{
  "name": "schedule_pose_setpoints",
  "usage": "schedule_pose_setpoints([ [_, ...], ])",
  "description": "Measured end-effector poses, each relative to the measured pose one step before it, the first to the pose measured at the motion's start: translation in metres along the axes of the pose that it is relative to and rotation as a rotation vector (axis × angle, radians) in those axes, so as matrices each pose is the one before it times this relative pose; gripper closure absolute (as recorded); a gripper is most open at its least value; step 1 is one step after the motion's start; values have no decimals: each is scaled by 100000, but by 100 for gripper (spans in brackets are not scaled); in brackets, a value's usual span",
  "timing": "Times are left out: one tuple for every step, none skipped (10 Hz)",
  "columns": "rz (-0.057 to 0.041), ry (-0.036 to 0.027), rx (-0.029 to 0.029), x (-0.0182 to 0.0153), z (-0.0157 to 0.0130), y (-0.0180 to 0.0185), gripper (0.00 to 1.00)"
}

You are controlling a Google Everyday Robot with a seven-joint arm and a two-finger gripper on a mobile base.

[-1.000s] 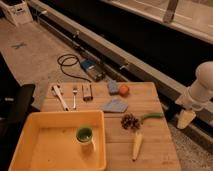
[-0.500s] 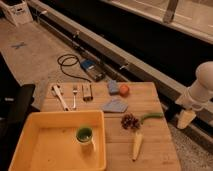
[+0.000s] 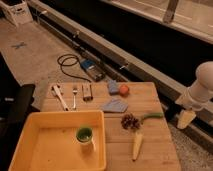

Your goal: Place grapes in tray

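The grapes (image 3: 130,122), a small dark reddish-brown bunch, lie on the wooden table (image 3: 150,150) just right of the yellow tray (image 3: 30,142). The tray is a large shallow bin at the table's front left, with a green-lined cup (image 3: 84,136) standing inside it. My gripper (image 3: 186,118) hangs off the table's right edge, below the white arm (image 3: 202,87), well right of the grapes and holding nothing that I can see.
On the table lie a green pod (image 3: 151,116), a pale yellow corn-like piece (image 3: 136,145), an orange fruit (image 3: 124,89), a blue sponge (image 3: 113,87), a grey cloth (image 3: 114,105), a fork (image 3: 75,95) and other utensils (image 3: 59,96). A black cable (image 3: 70,65) lies on the floor behind.
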Motion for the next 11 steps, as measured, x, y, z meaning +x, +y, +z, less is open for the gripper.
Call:
schedule_pose_setpoints([
  [-3,-1,6,-1,-1,-2,23],
  [-58,69,-22,-5,19,11,23],
  [-212,358,244,2,-15,-7,23],
  [-880,523,417,-89,-133,-62,23],
  [-4866,-226,333,-873,-79,-132,23],
  [-3772,-612,197,-1017,128,68,23],
  [-4589,-514,836,-1944,425,184,23],
  [-2452,90,1068,-1702,576,53,23],
  [-1347,-324,1807,-1897,693,-251,23],
  [-406,-894,1948,-1645,666,-557,23],
  [251,-2239,1458,-1405,738,-637,23],
])
